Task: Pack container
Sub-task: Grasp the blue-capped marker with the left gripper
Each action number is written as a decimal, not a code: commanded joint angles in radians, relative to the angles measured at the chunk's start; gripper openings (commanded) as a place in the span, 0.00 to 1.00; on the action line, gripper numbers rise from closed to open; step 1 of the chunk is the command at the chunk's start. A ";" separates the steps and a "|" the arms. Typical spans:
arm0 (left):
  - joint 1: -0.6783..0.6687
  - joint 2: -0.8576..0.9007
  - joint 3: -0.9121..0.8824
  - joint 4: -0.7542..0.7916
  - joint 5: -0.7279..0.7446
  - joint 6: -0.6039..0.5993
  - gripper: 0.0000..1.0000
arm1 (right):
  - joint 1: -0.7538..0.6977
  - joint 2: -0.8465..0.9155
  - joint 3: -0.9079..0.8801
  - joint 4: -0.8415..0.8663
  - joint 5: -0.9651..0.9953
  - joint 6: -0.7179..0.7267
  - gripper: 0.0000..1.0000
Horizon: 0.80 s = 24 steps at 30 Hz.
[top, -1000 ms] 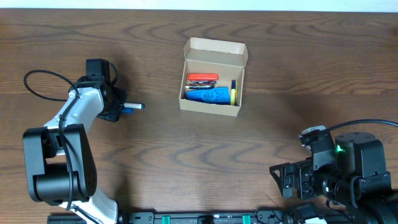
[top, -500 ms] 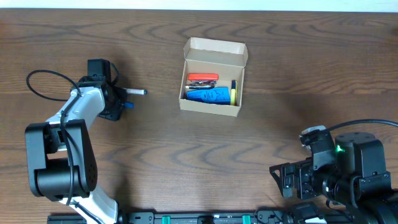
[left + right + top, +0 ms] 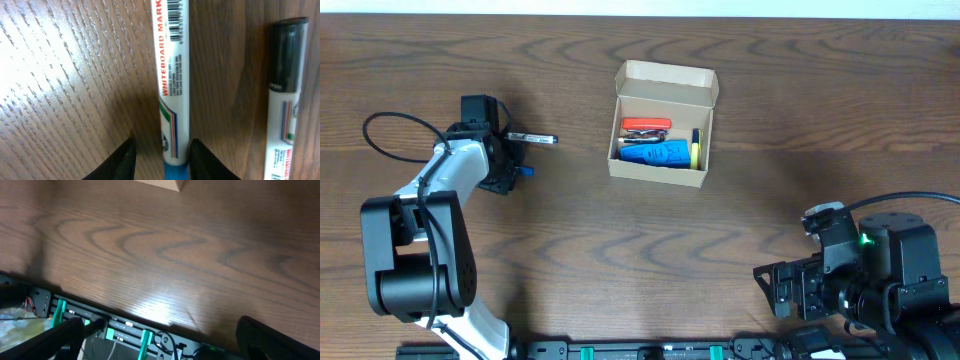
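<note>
The box sits open on the tabletop, slightly behind centre, flap raised at its far side. Inside lie a red item, a blue item and a yellow item. Well to its left, the left tool straddles a blue marker lying flat. A gap shows beside one fingertip, and I cannot tell whether it is clamped. A black marker lies just beside it, apart. The right tool hangs near the front right edge, tips wide apart and holding nothing.
</note>
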 commanded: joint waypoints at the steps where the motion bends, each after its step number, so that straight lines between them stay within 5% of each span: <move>1: 0.002 0.039 -0.006 -0.002 -0.021 0.003 0.35 | -0.008 0.000 0.012 0.002 -0.003 -0.013 0.99; 15: 0.002 0.040 -0.006 0.001 -0.025 0.020 0.09 | -0.008 0.000 0.012 0.002 -0.003 -0.014 0.99; 24: 0.002 0.026 0.000 -0.039 -0.008 0.034 0.06 | -0.008 0.000 0.012 0.002 -0.003 -0.013 0.99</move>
